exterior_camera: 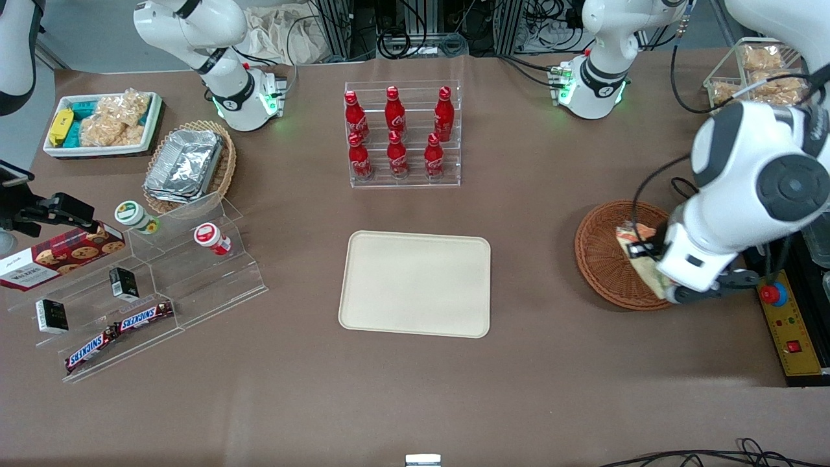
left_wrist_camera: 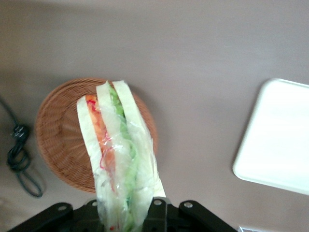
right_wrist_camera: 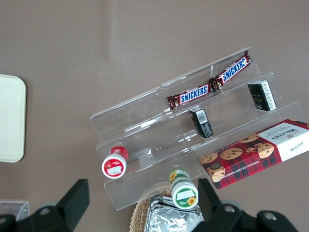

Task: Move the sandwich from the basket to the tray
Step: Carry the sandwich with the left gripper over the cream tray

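Note:
My left gripper [left_wrist_camera: 128, 215] is shut on the sandwich [left_wrist_camera: 116, 154], a wrapped wedge of pale bread with orange and green layers. The sandwich hangs lifted over the round reddish-brown wicker basket [left_wrist_camera: 58, 140]. In the front view the sandwich [exterior_camera: 632, 237] pokes out from under the arm's wrist above the basket [exterior_camera: 600, 259], and the gripper [exterior_camera: 642, 258] is largely hidden by the wrist. The cream tray [exterior_camera: 415, 282] lies flat at the table's middle, toward the parked arm's end from the basket, with nothing on it. Its edge also appears in the wrist view as the tray [left_wrist_camera: 280, 140].
A rack of red cola bottles [exterior_camera: 402, 133] stands farther from the front camera than the tray. A clear stepped shelf [exterior_camera: 149, 292] with snacks, a tan basket of foil containers [exterior_camera: 188, 165] and a white snack bin [exterior_camera: 104, 123] sit toward the parked arm's end. A yellow control box [exterior_camera: 788, 324] lies beside the basket.

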Motion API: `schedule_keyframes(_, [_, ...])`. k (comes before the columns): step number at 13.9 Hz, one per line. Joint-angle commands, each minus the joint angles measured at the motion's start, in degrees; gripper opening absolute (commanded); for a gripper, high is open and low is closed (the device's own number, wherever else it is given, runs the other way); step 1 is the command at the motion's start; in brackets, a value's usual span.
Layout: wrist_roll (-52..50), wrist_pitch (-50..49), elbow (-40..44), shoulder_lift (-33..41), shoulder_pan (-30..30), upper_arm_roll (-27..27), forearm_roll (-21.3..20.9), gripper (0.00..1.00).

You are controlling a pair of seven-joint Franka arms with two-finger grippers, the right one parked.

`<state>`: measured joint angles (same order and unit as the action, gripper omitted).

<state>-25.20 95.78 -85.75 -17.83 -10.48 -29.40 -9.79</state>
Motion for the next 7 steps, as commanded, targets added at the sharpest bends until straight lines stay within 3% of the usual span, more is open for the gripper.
schedule_keyframes(1, [1.6, -1.0, 3.1, -4.7, 2.1, -5.6, -0.4, 0.00])
schedule_keyframes(4, [1.2, -0.8, 8.7, -12.2, 11.3, -5.3, -1.3, 0.00])
schedule_keyframes(7, [-2.7, 3.9, 11.4, -19.3, 15.8, -5.3, -2.2, 0.00])
